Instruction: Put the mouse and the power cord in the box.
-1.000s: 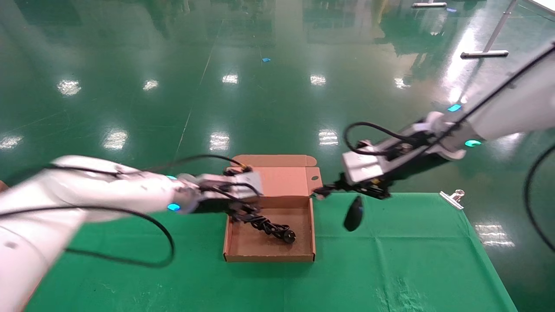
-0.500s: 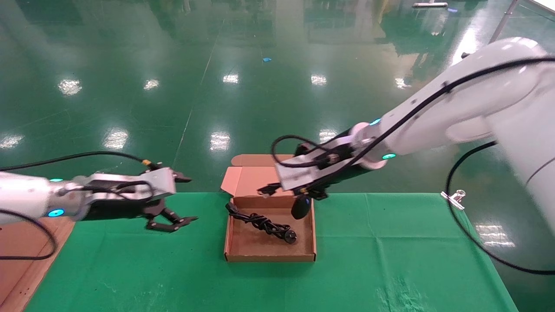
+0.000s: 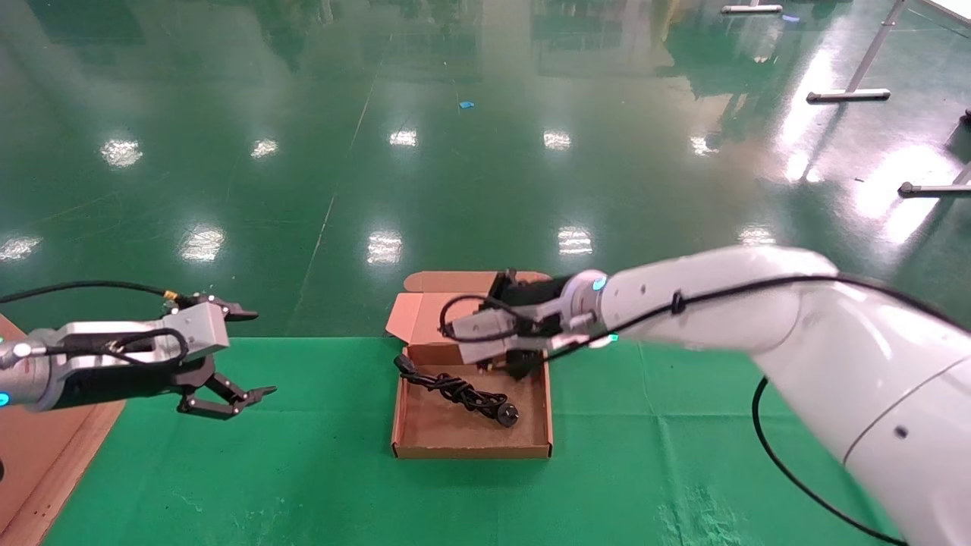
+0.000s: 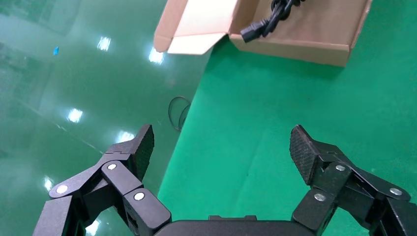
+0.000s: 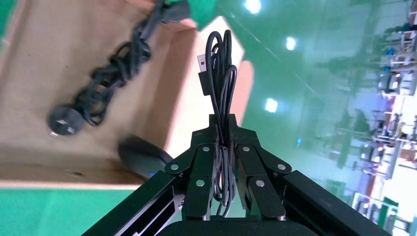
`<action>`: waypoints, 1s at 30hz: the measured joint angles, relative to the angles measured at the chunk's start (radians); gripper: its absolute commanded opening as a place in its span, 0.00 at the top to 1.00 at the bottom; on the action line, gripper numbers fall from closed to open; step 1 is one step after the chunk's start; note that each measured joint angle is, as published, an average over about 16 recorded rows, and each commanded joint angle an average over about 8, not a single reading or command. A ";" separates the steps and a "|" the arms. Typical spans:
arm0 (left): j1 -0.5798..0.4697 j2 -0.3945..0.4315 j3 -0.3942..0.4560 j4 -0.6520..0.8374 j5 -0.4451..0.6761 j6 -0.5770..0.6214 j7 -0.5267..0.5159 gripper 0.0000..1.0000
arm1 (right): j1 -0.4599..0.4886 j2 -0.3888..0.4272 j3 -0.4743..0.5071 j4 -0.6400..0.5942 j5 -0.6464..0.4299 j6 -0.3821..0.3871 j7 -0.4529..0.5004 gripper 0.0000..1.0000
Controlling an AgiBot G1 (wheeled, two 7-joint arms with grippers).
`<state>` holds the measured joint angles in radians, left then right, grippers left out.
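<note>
Matt brown cardboard box (image 3: 472, 436) on matt green cloth (image 3: 303, 470), glossy green floor (image 3: 455, 152) beyond at 12 o'clock, matt black rubbery power cord (image 3: 459, 392), ribbed black pads (image 4: 302, 147), glossy white arm shell (image 3: 713, 303).

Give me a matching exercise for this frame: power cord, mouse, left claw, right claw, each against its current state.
Things:
1 power cord
2 mouse
3 left claw
4 right claw

States:
A open, over the green cloth left of the box
B shut on a bundled thin wire
C lying inside the box
D dangling at the box's far right corner

Pairs: 1-C, 2-D, 3-A, 4-B
</note>
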<state>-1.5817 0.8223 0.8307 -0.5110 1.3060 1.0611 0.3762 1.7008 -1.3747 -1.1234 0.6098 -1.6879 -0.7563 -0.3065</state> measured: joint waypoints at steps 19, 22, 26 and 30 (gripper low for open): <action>0.001 -0.001 -0.011 0.041 -0.018 0.008 0.032 0.00 | -0.069 0.002 -0.146 0.017 0.141 0.074 0.054 0.00; 0.001 -0.001 -0.012 0.042 -0.018 0.008 0.032 0.00 | -0.070 0.002 -0.148 0.018 0.145 0.075 0.055 0.00; 0.001 -0.001 -0.011 0.041 -0.018 0.009 0.032 0.00 | -0.069 0.002 -0.144 0.017 0.140 0.072 0.053 0.00; 0.001 0.000 -0.011 0.041 -0.017 0.008 0.031 0.00 | -0.067 0.002 -0.141 0.016 0.135 0.070 0.052 0.00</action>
<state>-1.5807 0.8220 0.8197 -0.4704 1.2886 1.0696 0.4076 1.6339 -1.3724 -1.2647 0.6254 -1.5525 -0.6864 -0.2549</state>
